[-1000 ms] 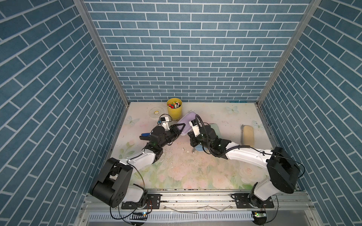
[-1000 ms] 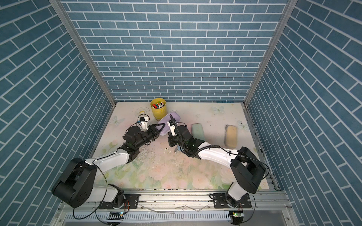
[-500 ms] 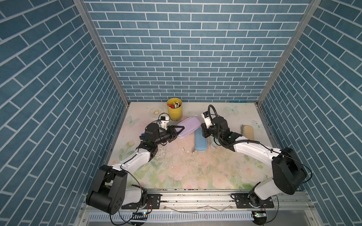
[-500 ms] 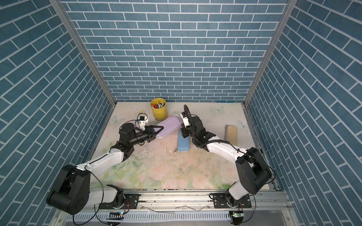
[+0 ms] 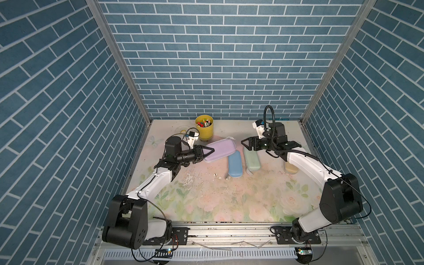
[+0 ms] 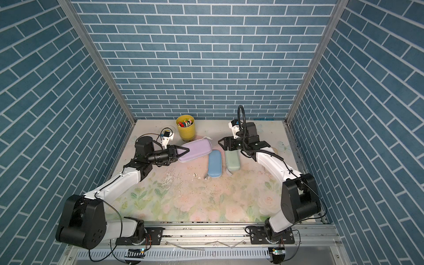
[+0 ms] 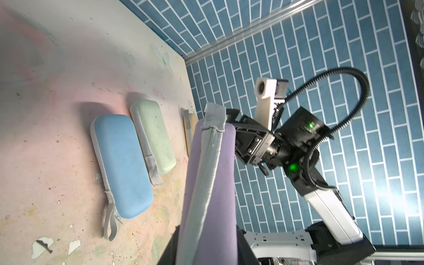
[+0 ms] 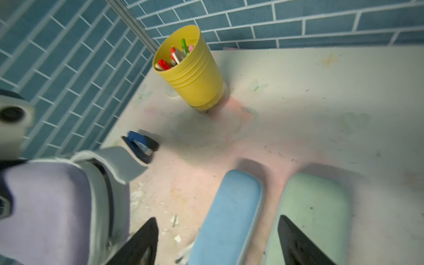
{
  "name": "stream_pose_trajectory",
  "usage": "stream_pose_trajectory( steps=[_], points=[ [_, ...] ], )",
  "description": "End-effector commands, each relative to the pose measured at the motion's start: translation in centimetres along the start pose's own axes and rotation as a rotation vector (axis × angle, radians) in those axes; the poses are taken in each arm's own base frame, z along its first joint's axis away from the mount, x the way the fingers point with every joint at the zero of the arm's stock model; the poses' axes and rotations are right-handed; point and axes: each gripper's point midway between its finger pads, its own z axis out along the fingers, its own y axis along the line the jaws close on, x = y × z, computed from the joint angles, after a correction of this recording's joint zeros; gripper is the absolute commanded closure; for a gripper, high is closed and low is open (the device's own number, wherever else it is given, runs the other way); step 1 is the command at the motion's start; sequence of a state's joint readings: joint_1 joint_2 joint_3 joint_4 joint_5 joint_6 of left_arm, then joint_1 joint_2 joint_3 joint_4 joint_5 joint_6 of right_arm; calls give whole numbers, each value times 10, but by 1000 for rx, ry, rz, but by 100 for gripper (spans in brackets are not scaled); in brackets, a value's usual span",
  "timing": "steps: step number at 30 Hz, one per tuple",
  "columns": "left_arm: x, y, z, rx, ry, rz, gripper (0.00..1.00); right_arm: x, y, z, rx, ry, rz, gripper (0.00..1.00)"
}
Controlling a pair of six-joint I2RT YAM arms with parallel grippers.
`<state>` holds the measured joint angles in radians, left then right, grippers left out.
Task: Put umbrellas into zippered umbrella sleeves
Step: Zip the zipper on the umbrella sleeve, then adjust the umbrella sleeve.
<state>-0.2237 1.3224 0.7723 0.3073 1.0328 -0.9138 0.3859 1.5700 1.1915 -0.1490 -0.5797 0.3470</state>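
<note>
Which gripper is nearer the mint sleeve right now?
Right. The right gripper hangs open above the mint sleeve, at its far end; the left gripper is farther off, clamped on the lilac sleeve.

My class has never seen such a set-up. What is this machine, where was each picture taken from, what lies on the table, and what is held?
It is a robot with two arms, each ending in a two-fingered gripper. Two pictures look down on the whole scene from above; the other two come from cameras on the arms' wrists. On the flowery table lie a light blue sleeve and a mint sleeve, both closed, and, partly behind the right arm, a cream-tan sleeve. A yellow cup of pens stands at the back, a small dark blue object not far from it. The left gripper clamps one end of the lilac sleeve. The right gripper is open and empty.
</note>
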Motion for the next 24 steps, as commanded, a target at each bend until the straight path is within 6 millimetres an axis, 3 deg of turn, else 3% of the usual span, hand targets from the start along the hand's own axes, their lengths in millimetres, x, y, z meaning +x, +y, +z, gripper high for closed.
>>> stream_pose_trajectory(
  steps=[1,4,10,13,16,19,24],
  points=[
    [3,-28,2,91,57,124,78,15,52,10,-334,167,206,17],
    [7,-32,6,110,81,129,78,14,59,18,-408,206,251,18],
    [6,-31,11,121,96,121,79,14,76,15,-481,208,245,20],
    [5,-32,11,123,104,127,79,12,61,9,-424,184,266,21],
    [7,-27,10,103,109,125,80,-1,46,-9,-387,111,285,20],
    [9,-23,11,96,113,118,80,-4,50,-21,-402,95,273,18],
    [6,-26,12,102,111,127,81,13,66,-10,-454,178,264,16]
  ],
)
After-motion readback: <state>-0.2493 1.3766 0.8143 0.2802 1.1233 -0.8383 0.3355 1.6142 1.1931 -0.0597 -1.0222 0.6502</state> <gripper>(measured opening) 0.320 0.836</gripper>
